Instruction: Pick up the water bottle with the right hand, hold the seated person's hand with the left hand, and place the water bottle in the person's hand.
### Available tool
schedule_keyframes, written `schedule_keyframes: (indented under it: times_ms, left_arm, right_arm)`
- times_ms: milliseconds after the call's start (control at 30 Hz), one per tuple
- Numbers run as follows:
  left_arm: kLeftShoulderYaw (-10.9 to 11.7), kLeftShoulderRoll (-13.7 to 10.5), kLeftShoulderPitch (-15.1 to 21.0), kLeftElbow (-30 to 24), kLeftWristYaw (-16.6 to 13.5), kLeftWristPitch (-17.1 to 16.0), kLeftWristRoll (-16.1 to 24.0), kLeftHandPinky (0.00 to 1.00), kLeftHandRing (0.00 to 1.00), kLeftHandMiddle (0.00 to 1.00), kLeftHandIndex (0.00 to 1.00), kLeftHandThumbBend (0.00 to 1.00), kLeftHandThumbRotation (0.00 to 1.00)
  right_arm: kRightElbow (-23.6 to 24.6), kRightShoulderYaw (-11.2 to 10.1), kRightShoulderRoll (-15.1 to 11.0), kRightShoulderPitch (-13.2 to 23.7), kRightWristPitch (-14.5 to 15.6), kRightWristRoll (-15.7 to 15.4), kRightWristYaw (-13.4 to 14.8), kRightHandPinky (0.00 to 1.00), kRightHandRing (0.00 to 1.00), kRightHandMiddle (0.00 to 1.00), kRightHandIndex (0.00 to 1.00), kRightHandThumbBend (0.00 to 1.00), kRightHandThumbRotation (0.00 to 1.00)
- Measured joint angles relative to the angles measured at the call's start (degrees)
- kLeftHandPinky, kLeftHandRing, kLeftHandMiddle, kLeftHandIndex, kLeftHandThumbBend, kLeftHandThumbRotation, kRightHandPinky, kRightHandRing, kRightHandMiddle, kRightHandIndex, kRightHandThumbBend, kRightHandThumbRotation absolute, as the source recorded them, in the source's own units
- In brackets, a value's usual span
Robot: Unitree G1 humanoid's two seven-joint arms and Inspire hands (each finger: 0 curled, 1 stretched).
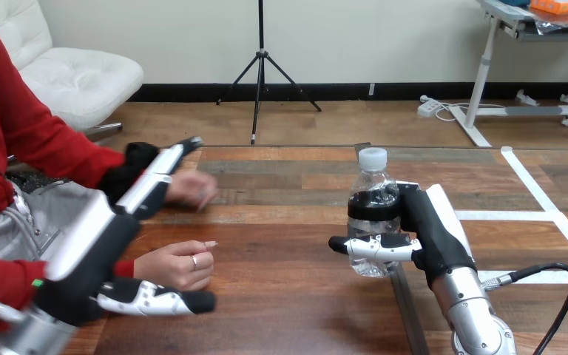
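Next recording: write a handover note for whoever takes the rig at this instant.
Right hand: shut on the water bottle, which is upright; I cannot tell whether it is lifted.
Left hand: open, fingers straight. The person's nearer hand lies between its thumb and fingers, not gripped.
Done: bottle grasped.
Left: hold the person's hand, then place the bottle in it.
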State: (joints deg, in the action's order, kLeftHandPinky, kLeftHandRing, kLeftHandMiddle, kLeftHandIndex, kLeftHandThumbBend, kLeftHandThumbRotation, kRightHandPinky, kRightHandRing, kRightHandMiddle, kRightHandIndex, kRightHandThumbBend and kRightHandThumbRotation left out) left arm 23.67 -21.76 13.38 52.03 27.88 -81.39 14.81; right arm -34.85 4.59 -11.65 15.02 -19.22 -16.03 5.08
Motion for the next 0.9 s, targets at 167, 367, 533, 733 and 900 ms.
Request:
schedule_keyframes:
  times_ms: [167, 367, 533, 733, 900]
  left_arm:
    - [0.05, -2.77, -0.01, -0.30, -7.27, 2.52, 7.70, 0.99, 1.00, 1.00, 1.00, 1.00, 0.58]
    - [-1.49, -5.72, 0.00, -1.00, -16.41, 7.03, 16.36, 0.99, 1.00, 1.00, 1.00, 1.00, 0.58]
    - [-4.42, -8.42, 0.01, -1.00, -23.07, 10.50, 21.93, 0.98, 1.00, 0.99, 1.00, 1.00, 0.57]
    - [-8.93, -11.50, 0.13, -0.78, -29.40, 13.61, 26.71, 0.97, 1.00, 0.98, 0.99, 1.00, 0.57]
    - [-13.15, -13.80, 0.62, -0.37, -34.07, 16.13, 29.97, 0.96, 0.98, 0.97, 0.99, 1.00, 0.60]
  right_arm:
    - [0.03, -0.02, -0.02, 0.00, 0.00, 0.23, -0.51, 0.23, 0.30, 0.43, 0.47, 0.89, 0.00]
    - [0.06, -0.03, -0.02, 0.01, 0.00, 0.38, -0.86, 0.23, 0.30, 0.43, 0.47, 0.89, 0.00]
    - [0.12, -0.12, -0.07, 0.00, 0.00, 0.38, -1.07, 0.23, 0.30, 0.43, 0.47, 0.89, 0.00]
    - [0.31, -0.24, -0.15, 0.00, 0.00, 0.39, -1.18, 0.23, 0.30, 0.43, 0.47, 0.89, 0.00]
    - [0.77, -0.43, -0.22, 0.00, 0.00, 0.65, -1.63, 0.22, 0.30, 0.42, 0.48, 0.88, 0.00]
